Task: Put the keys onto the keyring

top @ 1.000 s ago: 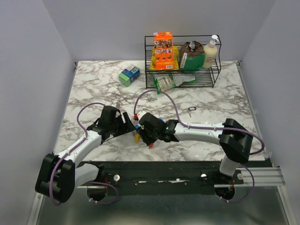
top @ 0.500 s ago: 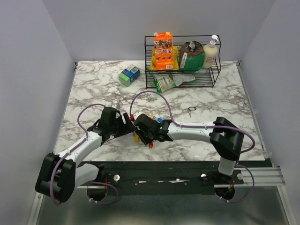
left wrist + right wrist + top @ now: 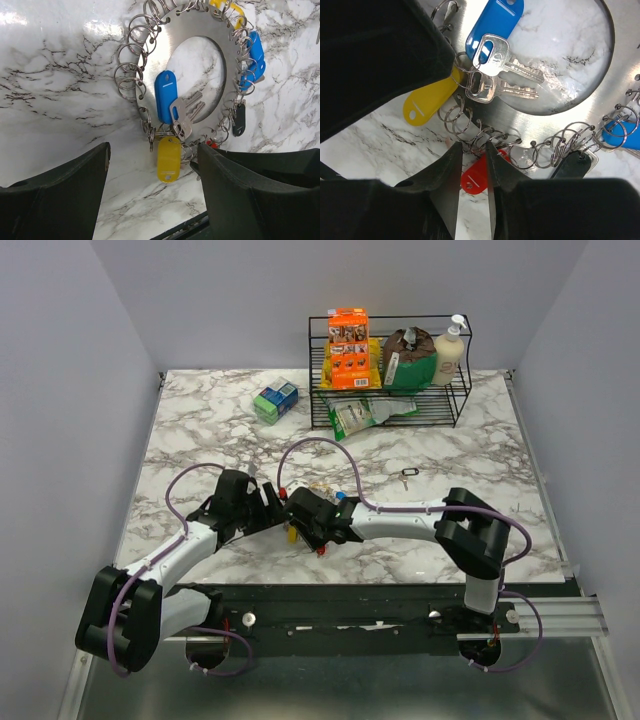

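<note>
The keyring (image 3: 172,30) is a flat steel ring edged with several small split rings, lying on the marble. A blue-tagged key pair (image 3: 166,95) lies in its hole. A yellow tag (image 3: 168,159), a red tag (image 3: 476,181), a black tag (image 3: 239,119) and more blue tags (image 3: 255,55) hang at its rim. My left gripper (image 3: 150,172) is open, its fingers either side of the yellow tag without touching it. My right gripper (image 3: 472,150) is nearly closed, its tips closing around split rings on the keyring's rim (image 3: 520,127) above the red tag. A loose key (image 3: 405,477) lies apart to the right.
A black wire rack (image 3: 390,390) holding boxes, bags and a soap bottle stands at the back. A green and blue box (image 3: 275,400) lies left of it. Both grippers (image 3: 285,510) meet near the table's front edge (image 3: 350,585). Grey walls close in both sides.
My right arm has lowered its gripper beside the left gripper over the keyring. The left arm has hardly moved.
</note>
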You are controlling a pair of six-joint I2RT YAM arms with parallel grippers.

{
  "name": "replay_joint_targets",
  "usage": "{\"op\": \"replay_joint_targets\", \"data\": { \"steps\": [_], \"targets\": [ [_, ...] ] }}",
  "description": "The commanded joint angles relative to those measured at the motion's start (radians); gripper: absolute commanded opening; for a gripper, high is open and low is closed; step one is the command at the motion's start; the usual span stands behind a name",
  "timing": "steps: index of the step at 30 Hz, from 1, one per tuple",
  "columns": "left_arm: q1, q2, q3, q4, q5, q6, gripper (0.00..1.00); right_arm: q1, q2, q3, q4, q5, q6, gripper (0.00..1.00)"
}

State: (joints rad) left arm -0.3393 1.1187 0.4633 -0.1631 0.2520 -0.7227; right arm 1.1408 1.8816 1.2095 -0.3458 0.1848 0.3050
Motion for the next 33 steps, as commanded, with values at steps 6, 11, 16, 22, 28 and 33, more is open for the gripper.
{"op": "replay_joint_targets", "data": {
  "steps": [6, 11, 16, 22, 28, 33],
  "targets": [
    [0.008, 0.004, -0.025, 0.017, 0.015, 0.0, 0.79, 0.011, 0.028, 0.022, -0.018, 0.073, 0.022, 0.25],
    [0.008, -0.008, -0.025, 0.008, 0.004, 0.003, 0.79, 0.011, 0.008, 0.009, -0.018, 0.125, 0.043, 0.15],
    [0.008, -0.014, -0.026, -0.001, -0.003, 0.006, 0.79, 0.011, -0.038, -0.03, -0.01, 0.183, 0.056, 0.1],
    [0.008, -0.002, -0.023, 0.002, -0.011, 0.011, 0.79, 0.011, -0.065, -0.047, -0.012, 0.212, 0.057, 0.07],
    [0.008, 0.026, 0.027, -0.026, -0.031, 0.046, 0.79, 0.01, -0.09, -0.077, -0.025, 0.268, 0.069, 0.08],
    [0.008, 0.067, 0.123, -0.081, -0.068, 0.086, 0.79, 0.01, -0.111, -0.1, -0.03, 0.295, 0.085, 0.11]
  ]
}}
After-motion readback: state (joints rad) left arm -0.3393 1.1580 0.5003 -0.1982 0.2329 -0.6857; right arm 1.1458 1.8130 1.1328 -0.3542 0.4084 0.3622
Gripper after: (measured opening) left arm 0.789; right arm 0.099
